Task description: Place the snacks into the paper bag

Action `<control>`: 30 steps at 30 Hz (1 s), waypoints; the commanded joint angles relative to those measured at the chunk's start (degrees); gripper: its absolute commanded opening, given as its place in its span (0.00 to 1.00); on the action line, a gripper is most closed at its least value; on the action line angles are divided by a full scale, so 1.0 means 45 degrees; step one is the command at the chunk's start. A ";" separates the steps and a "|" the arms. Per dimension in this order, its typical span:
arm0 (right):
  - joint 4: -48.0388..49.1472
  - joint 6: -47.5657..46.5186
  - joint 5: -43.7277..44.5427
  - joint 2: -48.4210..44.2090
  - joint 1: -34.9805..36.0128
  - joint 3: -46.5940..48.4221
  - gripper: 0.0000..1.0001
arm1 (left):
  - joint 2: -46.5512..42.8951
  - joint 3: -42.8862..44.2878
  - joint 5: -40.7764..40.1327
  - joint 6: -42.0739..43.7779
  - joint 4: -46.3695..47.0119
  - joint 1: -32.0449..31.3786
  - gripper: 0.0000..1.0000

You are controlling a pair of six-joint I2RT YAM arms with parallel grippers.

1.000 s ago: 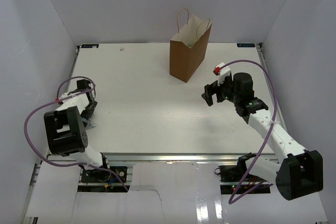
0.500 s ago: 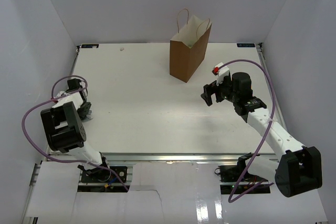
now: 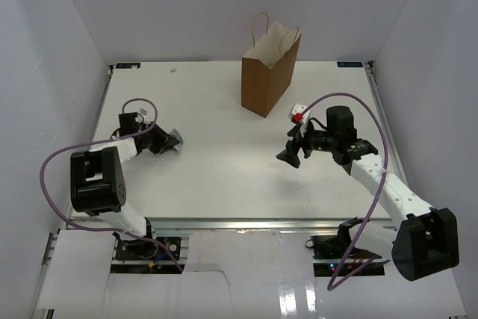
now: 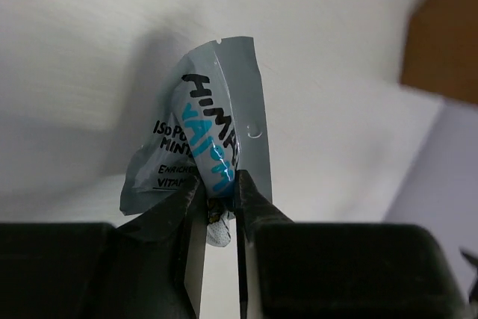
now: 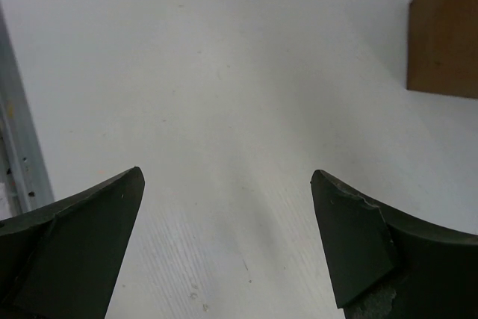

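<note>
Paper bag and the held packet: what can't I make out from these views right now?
- Inside the paper bag: top view, its own walls hide the contents.
- Print on the packet: left wrist view, creases and the left gripper cover part of the lettering.
- Bag in wrist views: only a brown corner, cut off at the right edge.

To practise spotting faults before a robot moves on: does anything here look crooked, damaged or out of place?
Only one thing: the silver-blue packet is pinched by a crumpled edge in the left gripper and sits twisted. The paper bag stands upright, with no visible damage.
</note>
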 commanded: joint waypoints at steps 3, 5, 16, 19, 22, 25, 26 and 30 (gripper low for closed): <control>-0.0652 -0.2532 -0.3189 0.0205 0.0984 0.0026 0.98 | 0.0169 -0.0073 0.7138 0.1150 0.3246 -0.2861 0.17; -0.0943 -0.4142 -0.3926 0.0342 0.1412 -0.0208 0.98 | 0.0287 0.0258 0.7964 0.1581 0.3247 -0.3531 0.16; 0.3370 -1.3099 0.1435 -0.1477 0.6120 -0.3960 0.92 | 0.1361 0.1724 1.0254 0.5078 -0.0265 -0.7106 0.13; 0.4950 -1.2827 0.2159 -0.1240 0.6588 -0.4213 0.92 | 0.1732 0.2037 1.0039 0.5762 -0.1106 -0.7869 0.13; 0.5578 -1.2417 0.2553 -0.1278 0.6923 -0.4389 0.97 | 0.1986 0.2135 0.9883 0.6075 -0.1499 -0.8260 0.13; 0.5617 -1.2261 0.2242 -0.1493 0.6942 -0.4545 1.00 | 0.2142 0.2232 0.9882 0.6154 -0.1617 -0.8475 0.13; 0.5521 -1.2241 0.2202 -0.1416 0.6962 -0.4487 1.00 | 0.2239 0.2272 0.9979 0.6231 -0.1675 -0.8630 0.13; 0.5014 -1.2435 0.2745 -0.0267 0.7409 -0.4116 0.86 | 0.2241 0.2448 1.0195 0.6329 -0.1851 -0.9139 0.14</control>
